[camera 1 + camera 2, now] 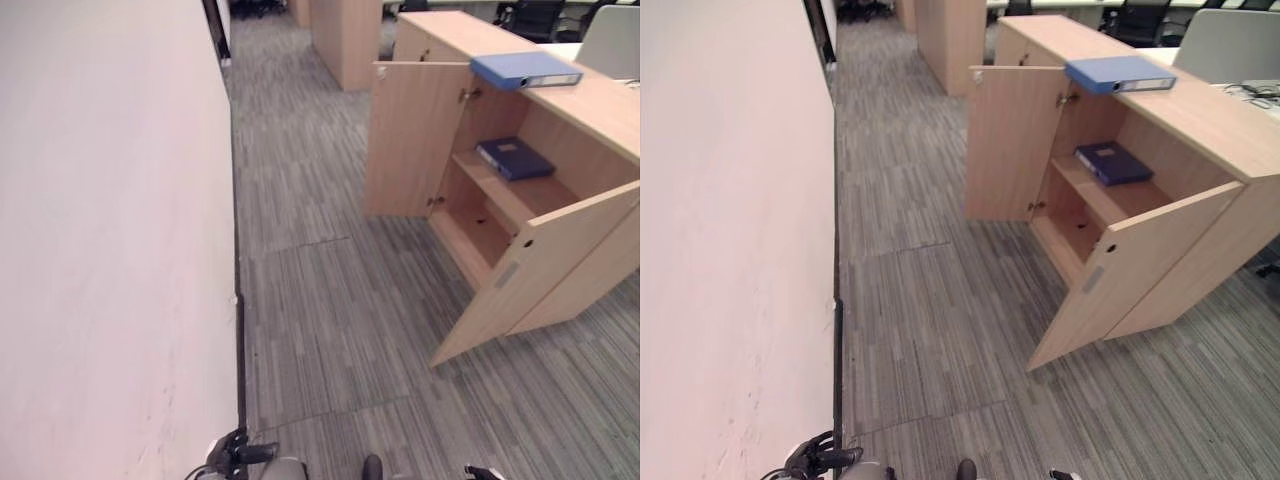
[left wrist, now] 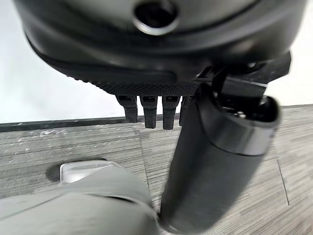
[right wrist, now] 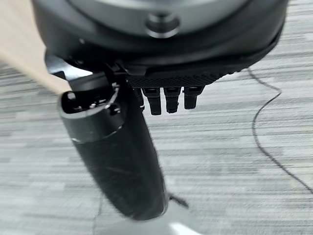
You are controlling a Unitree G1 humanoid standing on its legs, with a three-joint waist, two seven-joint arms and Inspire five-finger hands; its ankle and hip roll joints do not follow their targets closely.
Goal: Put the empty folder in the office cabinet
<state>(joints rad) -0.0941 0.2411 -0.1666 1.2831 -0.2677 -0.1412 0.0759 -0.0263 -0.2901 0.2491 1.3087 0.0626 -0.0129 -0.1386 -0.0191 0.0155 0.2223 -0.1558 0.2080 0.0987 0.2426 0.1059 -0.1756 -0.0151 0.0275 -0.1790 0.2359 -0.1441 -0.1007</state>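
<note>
Cabinet [image 1: 520,270] stood in the right half of the frame with both doors open. Light blue folder [image 1: 525,69] lay flat on its top, at the upper right. A dark blue folder [image 1: 514,157] lay on the shelf inside. The left hand [image 2: 161,78] and the right hand [image 3: 166,73] hung over the grey carpet [image 1: 320,300], fingers straight, holding nothing. A pale wall [image 1: 110,240] filled the left side.

Both cabinet doors [image 1: 415,140] stand wide open; a dark blue folder [image 1: 514,158] takes part of the shelf [image 1: 500,190], and the compartment below is free.
</note>
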